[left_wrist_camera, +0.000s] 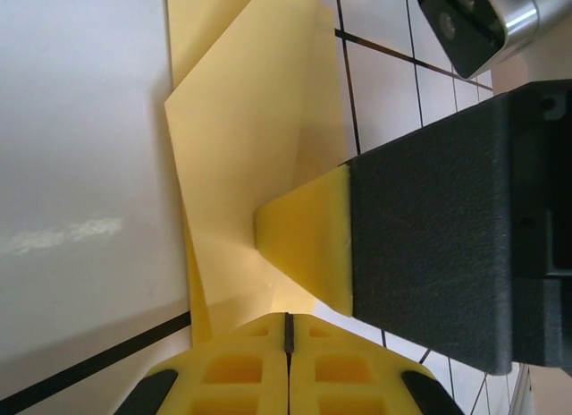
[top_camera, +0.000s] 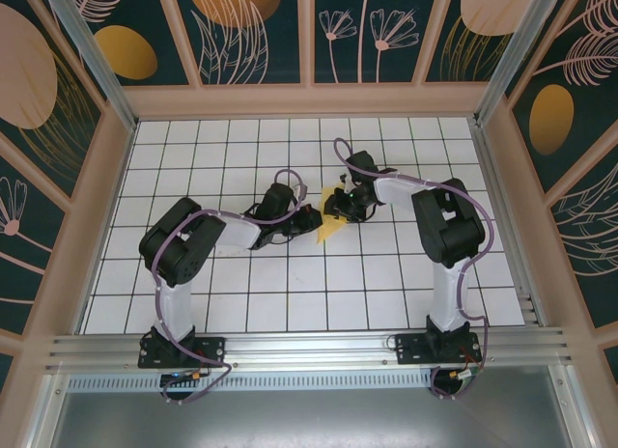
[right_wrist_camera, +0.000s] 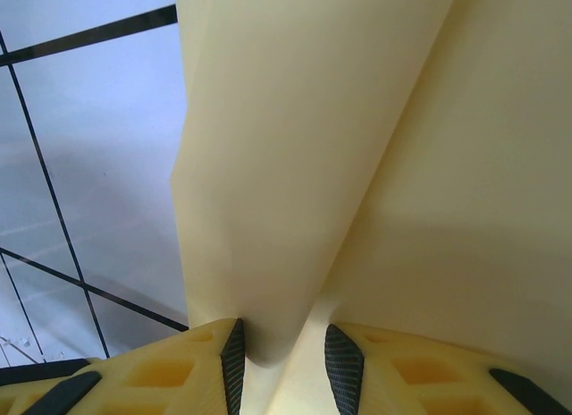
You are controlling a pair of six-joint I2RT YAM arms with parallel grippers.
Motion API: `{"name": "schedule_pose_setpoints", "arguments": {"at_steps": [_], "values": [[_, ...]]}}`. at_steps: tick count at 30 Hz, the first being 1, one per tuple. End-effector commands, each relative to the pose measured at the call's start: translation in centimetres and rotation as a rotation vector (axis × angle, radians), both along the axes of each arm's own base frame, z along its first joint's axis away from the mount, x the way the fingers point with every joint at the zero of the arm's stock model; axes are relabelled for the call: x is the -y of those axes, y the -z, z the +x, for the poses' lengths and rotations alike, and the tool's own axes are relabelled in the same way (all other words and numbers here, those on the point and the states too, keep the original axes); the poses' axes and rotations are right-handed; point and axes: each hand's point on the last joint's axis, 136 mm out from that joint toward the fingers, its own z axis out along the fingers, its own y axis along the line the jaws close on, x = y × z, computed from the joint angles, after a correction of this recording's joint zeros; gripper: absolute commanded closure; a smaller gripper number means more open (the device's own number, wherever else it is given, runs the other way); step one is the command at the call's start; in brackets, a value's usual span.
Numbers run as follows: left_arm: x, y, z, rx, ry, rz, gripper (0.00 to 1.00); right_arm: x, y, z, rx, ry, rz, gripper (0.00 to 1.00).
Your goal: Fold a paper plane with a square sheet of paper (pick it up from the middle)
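Observation:
The yellow sheet of paper [top_camera: 331, 226], folded into a pointed wedge, stands off the white grid table [top_camera: 290, 303] between my two grippers near the middle. My left gripper [top_camera: 311, 216] meets it from the left. In the left wrist view its jaws [left_wrist_camera: 288, 330] are shut, with the paper's [left_wrist_camera: 250, 120] lower edge running into them. My right gripper [top_camera: 345, 205] comes in from the right. Its jaws [right_wrist_camera: 281, 357] stand apart around a rounded fold of the paper [right_wrist_camera: 286, 165]. One right fingertip [left_wrist_camera: 308, 245] presses against the sheet in the left wrist view.
Both arms bend inward over the table's centre from bases at the near edge. Patterned walls [top_camera: 309, 33] enclose the table at the back and sides. The right wrist camera [left_wrist_camera: 465, 21] sits close to my left gripper.

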Motion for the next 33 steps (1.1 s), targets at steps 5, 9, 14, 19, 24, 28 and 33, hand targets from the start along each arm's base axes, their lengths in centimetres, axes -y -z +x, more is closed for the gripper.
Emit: {"name": "schedule_pose_setpoints", "arguments": {"at_steps": [5,9,14,19,24,28,33], "values": [[0.5,0.5,0.4,-0.005,0.037,0.01,0.92,5.1,9.0,-4.7,-0.192,0.026,-0.297,0.63],[0.4,1.2,0.3,-0.017,0.039,0.028,0.92,5.2,9.1,-4.8,-0.196,0.032,-0.306,0.64],[0.3,1.6,0.4,-0.019,0.036,0.039,0.93,5.5,9.3,-4.9,-0.201,0.038,-0.322,0.67],[0.1,2.0,0.5,-0.026,0.026,0.057,0.93,5.7,9.5,-5.0,-0.203,0.039,-0.331,0.69],[-0.2,2.4,0.5,-0.032,0.018,0.073,0.94,5.7,9.6,-5.1,-0.206,0.035,-0.331,0.68],[-0.4,2.8,0.4,-0.039,0.012,0.089,0.94,5.7,9.7,-5.2,-0.21,0.031,-0.332,0.67],[-0.8,3.3,0.4,-0.046,0.0,0.113,0.95,5.8,9.9,-5.4,-0.215,0.028,-0.334,0.69]]}}
